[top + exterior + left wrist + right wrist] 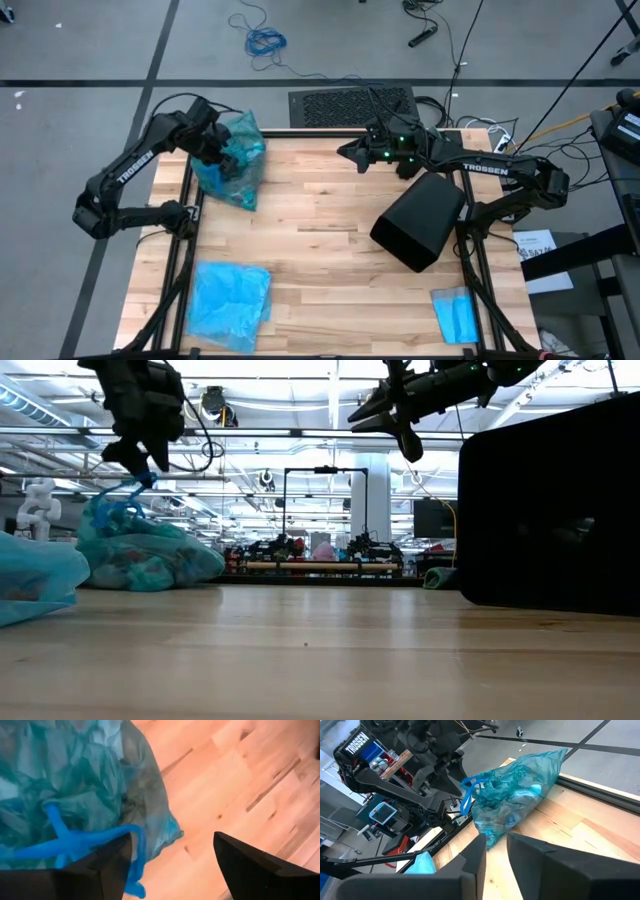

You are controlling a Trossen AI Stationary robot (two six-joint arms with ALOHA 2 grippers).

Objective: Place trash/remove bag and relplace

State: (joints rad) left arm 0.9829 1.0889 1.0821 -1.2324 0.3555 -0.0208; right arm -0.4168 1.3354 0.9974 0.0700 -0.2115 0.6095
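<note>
Tabletop's far-left corner — bag [230, 160] lies (tied) lengthwise along the edge; left gripper [222, 150] spread.

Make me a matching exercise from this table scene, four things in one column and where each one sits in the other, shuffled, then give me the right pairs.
Things:
1. filled teal bag
2. black bin
3. flat sky-blue bag
4. small blue folded cloth

Places:
A. near edge, right corner
B. far left corner, under the left gripper
C. lying on its side, right of centre
D. near edge, left side

Pairs: 1-B, 2-C, 3-D, 4-A
</note>
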